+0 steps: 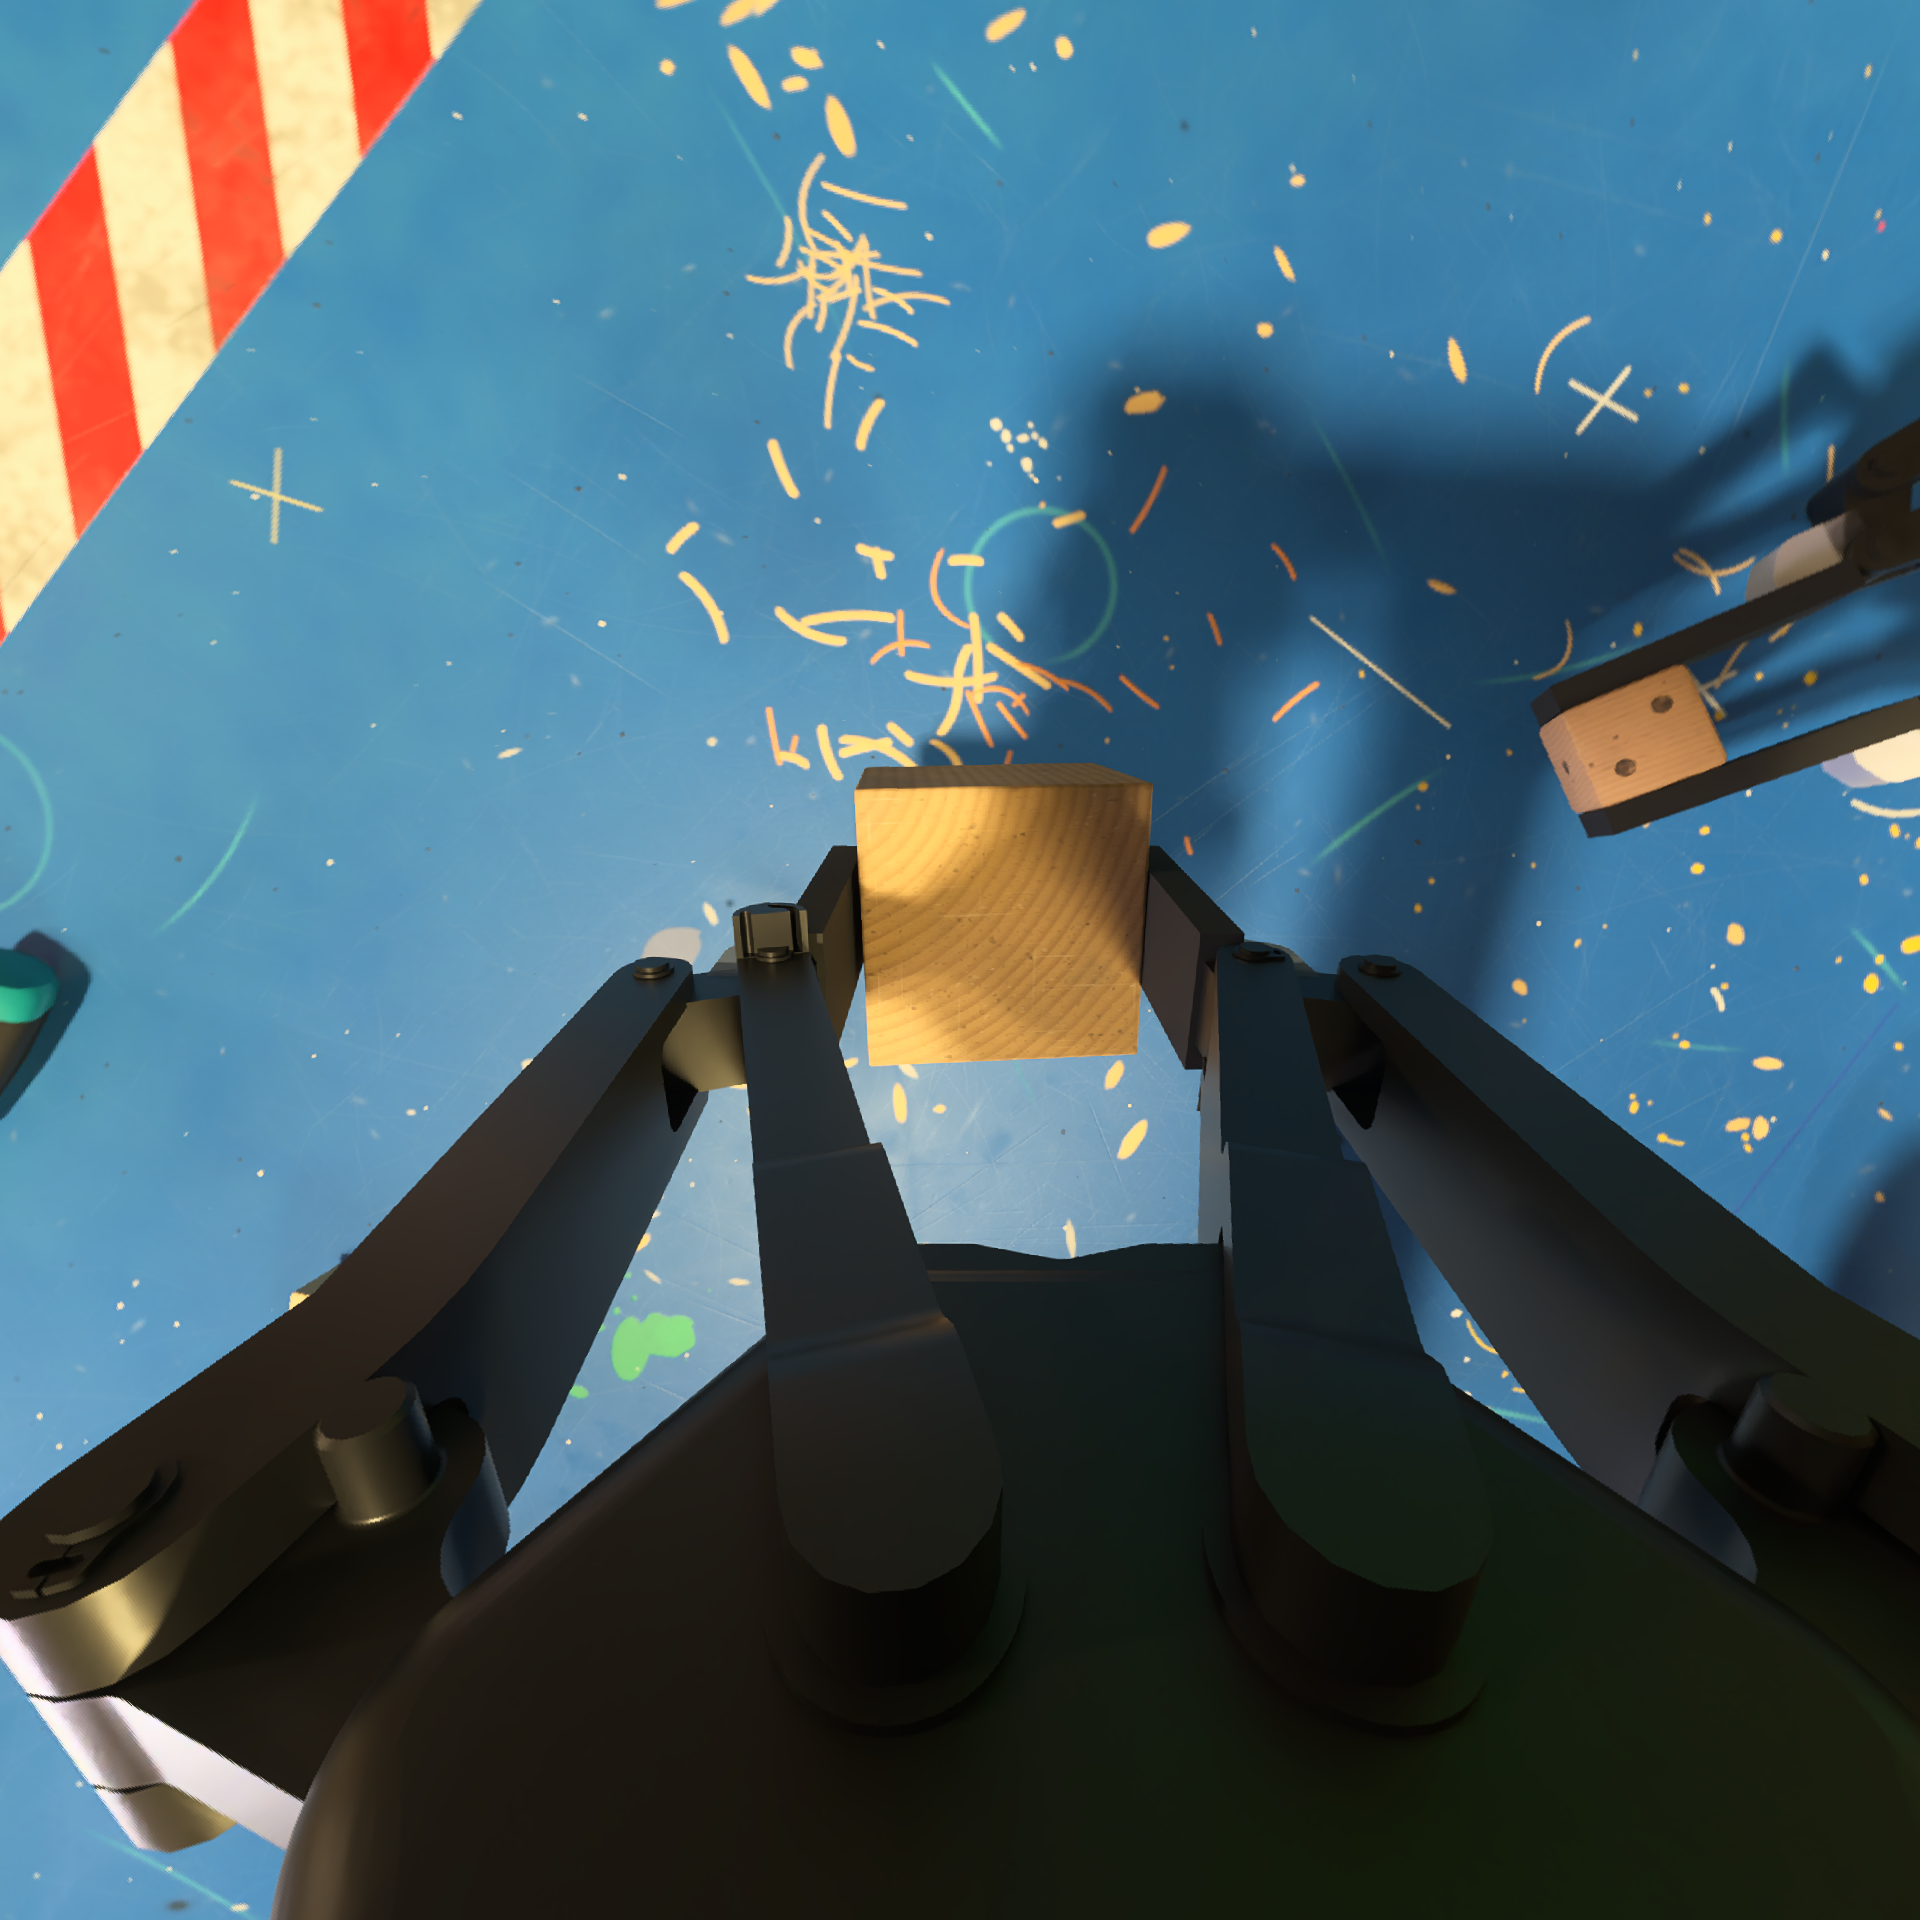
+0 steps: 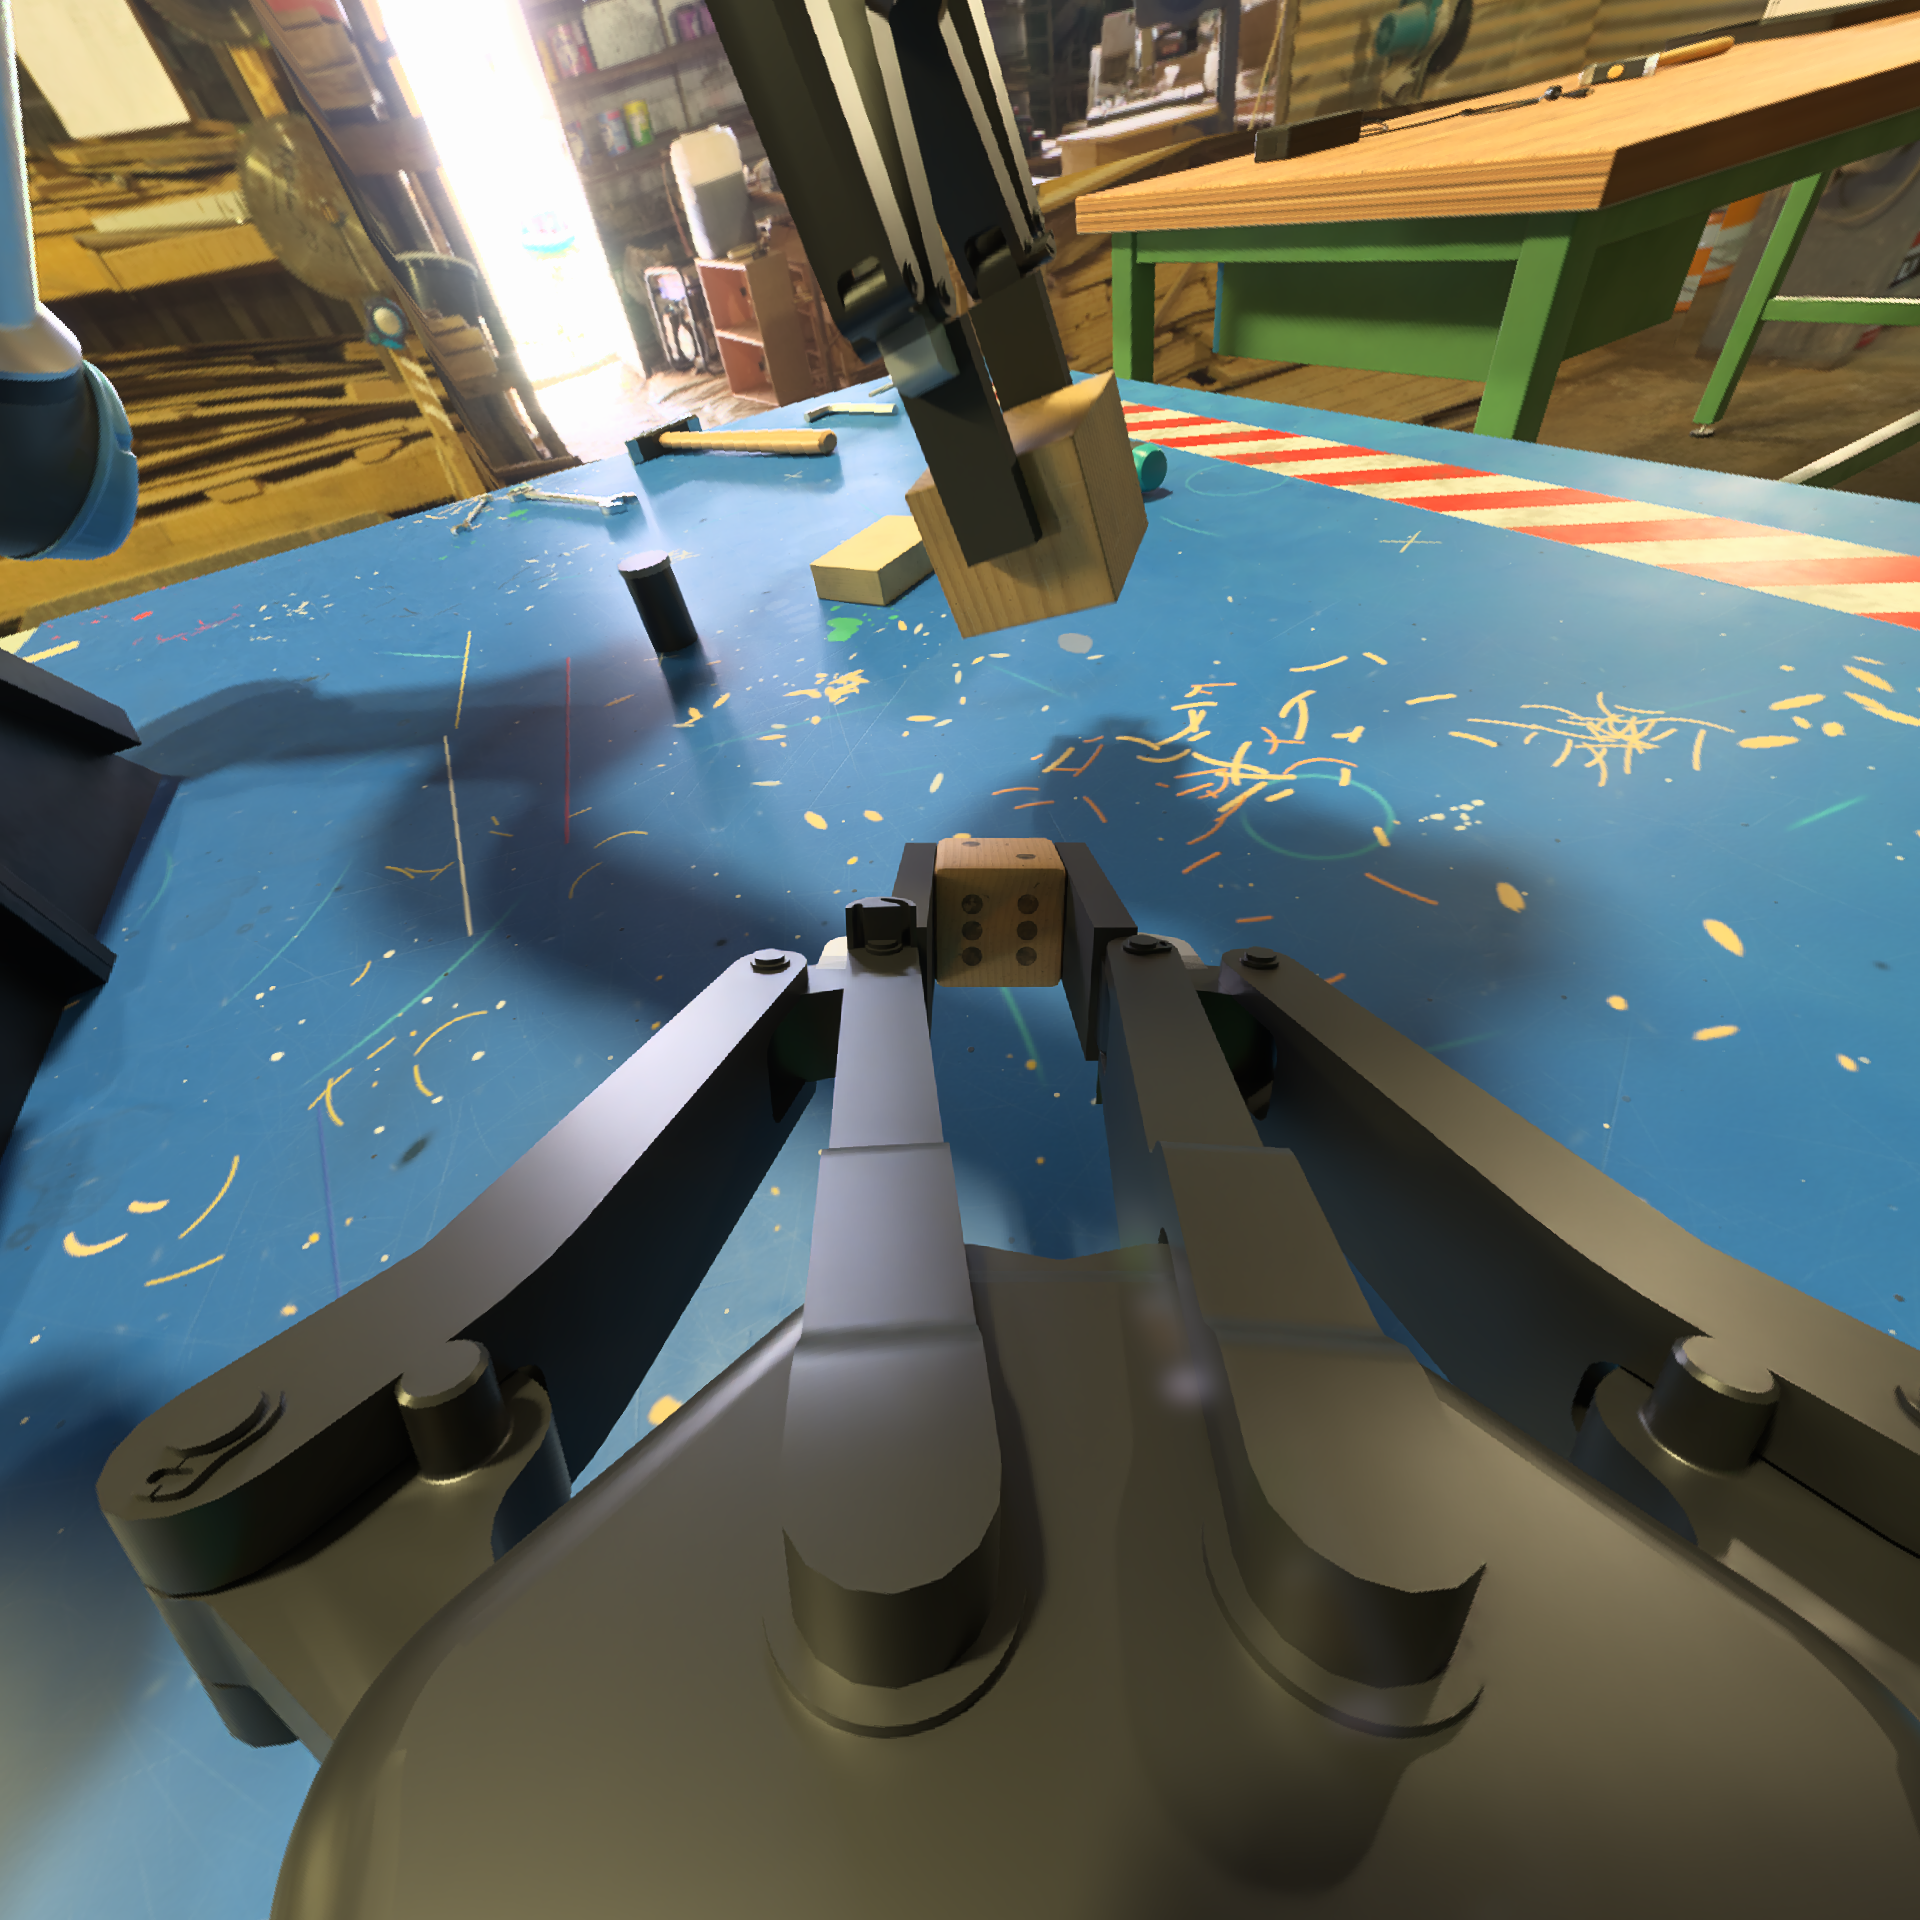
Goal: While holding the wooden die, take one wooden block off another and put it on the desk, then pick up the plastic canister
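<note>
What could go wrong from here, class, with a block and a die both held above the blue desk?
1. The left gripper holds the cube-shaped wooden block tilted and in the air; released here, it may tumble toward the flat pale wooden block.
2. The right gripper pinches the small wooden die near the fingertips, so it could slip.

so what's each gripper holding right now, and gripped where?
Left gripper holds the block by two opposite side faces, clear of the desk. Right gripper holds the die the same way, by opposite sides.
</note>
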Tool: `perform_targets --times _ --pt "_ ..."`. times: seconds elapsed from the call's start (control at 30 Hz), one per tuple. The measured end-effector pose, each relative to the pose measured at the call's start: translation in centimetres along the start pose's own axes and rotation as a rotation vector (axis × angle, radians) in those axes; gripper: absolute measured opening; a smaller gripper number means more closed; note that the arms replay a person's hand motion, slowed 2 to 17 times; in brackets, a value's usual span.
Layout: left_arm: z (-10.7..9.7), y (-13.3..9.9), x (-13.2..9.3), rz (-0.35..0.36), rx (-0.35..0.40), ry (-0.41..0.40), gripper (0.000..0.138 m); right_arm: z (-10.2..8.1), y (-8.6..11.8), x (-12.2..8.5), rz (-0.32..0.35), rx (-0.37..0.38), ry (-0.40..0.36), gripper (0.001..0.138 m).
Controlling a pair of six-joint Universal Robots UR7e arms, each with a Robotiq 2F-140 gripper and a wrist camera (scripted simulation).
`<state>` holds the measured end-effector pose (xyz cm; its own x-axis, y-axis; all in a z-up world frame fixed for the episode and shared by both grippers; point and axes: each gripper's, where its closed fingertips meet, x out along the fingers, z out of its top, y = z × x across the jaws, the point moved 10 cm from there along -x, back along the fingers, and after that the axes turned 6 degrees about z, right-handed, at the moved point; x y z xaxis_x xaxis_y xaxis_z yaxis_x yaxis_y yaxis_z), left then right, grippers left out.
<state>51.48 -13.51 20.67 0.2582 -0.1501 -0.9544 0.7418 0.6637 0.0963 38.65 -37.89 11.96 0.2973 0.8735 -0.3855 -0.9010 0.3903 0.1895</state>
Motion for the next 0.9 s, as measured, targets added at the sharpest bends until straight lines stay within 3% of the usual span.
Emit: perform_targets --times 0.43,0.9 --pt "0.4 -2.3 4.1 -0.003 0.130 0.101 0.066 -0.1 0.0 0.1 0.001 0.000 0.003 0.030" --pt "0.8 -2.8 6.7 -0.056 0.134 0.129 0.066 -0.2 0.2 0.3 0.005 -0.004 0.016 0.030"
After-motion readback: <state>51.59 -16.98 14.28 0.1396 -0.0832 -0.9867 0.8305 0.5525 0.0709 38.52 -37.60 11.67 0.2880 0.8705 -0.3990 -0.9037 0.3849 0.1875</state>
